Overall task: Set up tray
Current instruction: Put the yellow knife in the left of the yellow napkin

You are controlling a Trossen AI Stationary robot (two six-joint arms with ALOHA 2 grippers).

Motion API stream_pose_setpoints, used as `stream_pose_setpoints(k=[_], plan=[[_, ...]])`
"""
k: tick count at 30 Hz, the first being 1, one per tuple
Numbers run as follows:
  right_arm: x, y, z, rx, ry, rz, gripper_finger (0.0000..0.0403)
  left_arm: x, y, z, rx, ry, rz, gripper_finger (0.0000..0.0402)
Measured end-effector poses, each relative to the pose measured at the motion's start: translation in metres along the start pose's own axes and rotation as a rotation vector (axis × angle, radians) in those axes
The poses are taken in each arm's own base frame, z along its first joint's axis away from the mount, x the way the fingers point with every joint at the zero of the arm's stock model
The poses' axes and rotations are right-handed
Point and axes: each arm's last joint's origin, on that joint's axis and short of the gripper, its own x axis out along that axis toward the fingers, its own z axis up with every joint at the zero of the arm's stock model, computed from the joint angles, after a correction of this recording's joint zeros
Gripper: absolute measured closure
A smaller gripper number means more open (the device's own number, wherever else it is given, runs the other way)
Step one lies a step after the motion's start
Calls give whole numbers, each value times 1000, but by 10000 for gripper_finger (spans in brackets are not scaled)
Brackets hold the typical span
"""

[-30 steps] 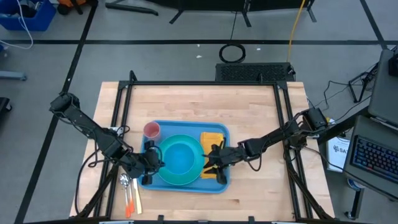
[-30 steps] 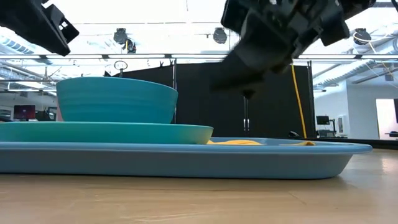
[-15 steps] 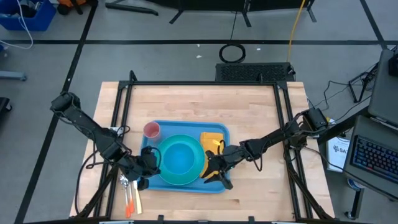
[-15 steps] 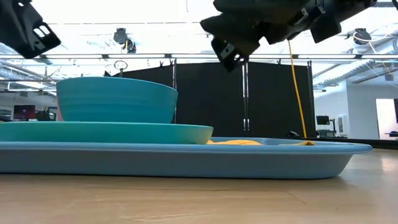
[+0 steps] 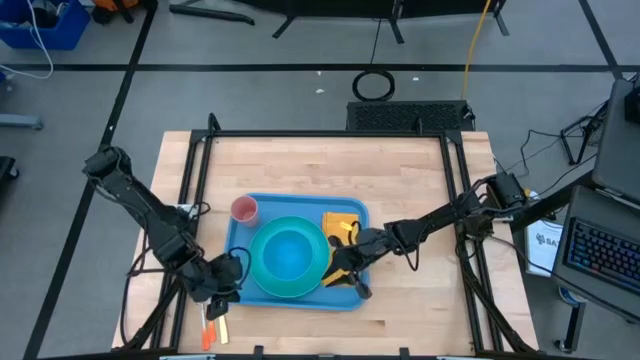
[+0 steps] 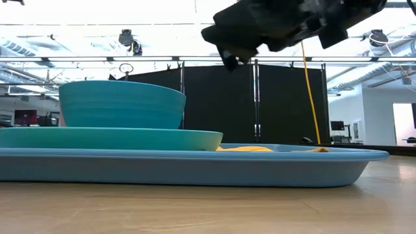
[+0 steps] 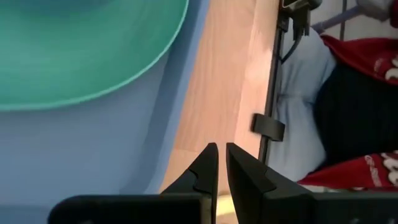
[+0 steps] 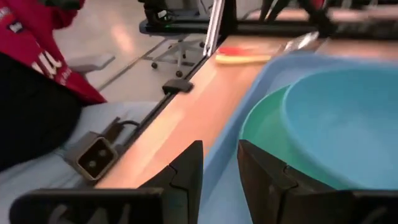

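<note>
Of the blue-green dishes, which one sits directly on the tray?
The flat green plate sits directly on the tray. The deeper blue bowl rests on that plate, not touching the tray.

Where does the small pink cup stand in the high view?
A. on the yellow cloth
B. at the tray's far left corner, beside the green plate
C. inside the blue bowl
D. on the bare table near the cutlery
B: the pink cup stands at the tray's far left corner, next to the green plate.
</note>
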Motion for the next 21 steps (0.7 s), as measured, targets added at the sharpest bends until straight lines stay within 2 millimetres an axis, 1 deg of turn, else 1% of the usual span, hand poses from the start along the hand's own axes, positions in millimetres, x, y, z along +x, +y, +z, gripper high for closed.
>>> stream_pose_setpoints(k=[4, 6, 11, 16, 21], plan=[[-9, -11, 10, -154, -35, -49, 314, -1, -2, -7, -83, -12, 14, 364], [-17, -17, 16, -200, -39, -115, 315, -1, -4, -11, -118, -36, 19, 364], [-42, -32, 40, -303, -91, -313, 315, -2, -7, -18, -224, -89, 24, 364], [-67, -42, 59, -316, -140, -439, 315, -4, -10, -24, -320, -144, 22, 364], [-86, -53, 66, -277, -135, -509, 315, -4, -11, -28, -438, -207, 15, 364]])
